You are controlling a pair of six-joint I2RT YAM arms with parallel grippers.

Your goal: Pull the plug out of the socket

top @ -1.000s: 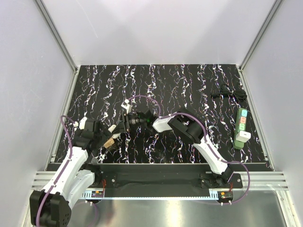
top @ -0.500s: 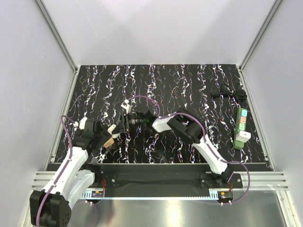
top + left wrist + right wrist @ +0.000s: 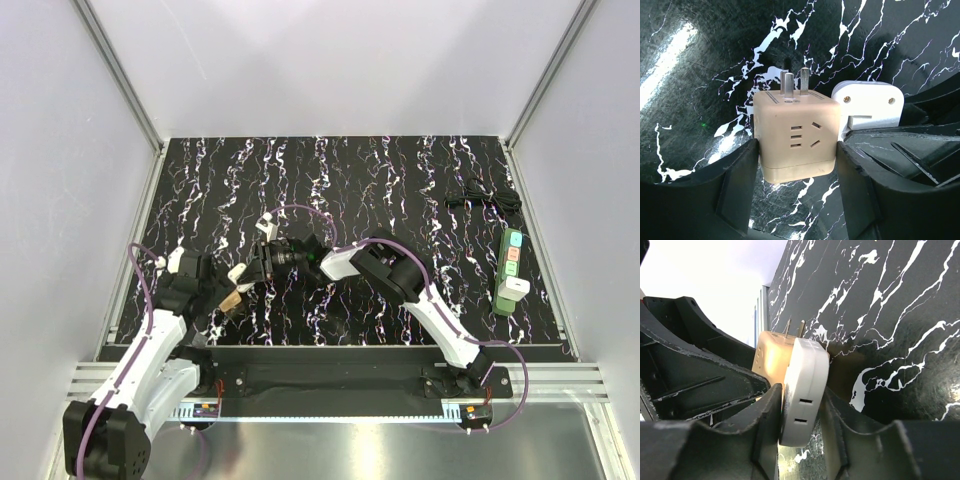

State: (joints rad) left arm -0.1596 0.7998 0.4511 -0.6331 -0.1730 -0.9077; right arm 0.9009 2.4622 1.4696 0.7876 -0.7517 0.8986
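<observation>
Oddly, the long dark-green plastic power strip lies out of the action. It rests flat on the black marbled counter with a small white block seated on its near end, and neither arm is near it. Well to the left of the strip, both tools meet over one pair of parts. The left tool is clamped on a beige plastic cube adapter, its fingers pressed flat to two opposite sides and the metal prongs pointing to the top of the left wrist view. The right tool is closed narrowly on a flat white plastic plug that sits hard against the cube's side. Opposed grips like these look meant for one thing — one arm braces while the other draws the pieces apart. Whether the two are actually mated I cannot tell.
</observation>
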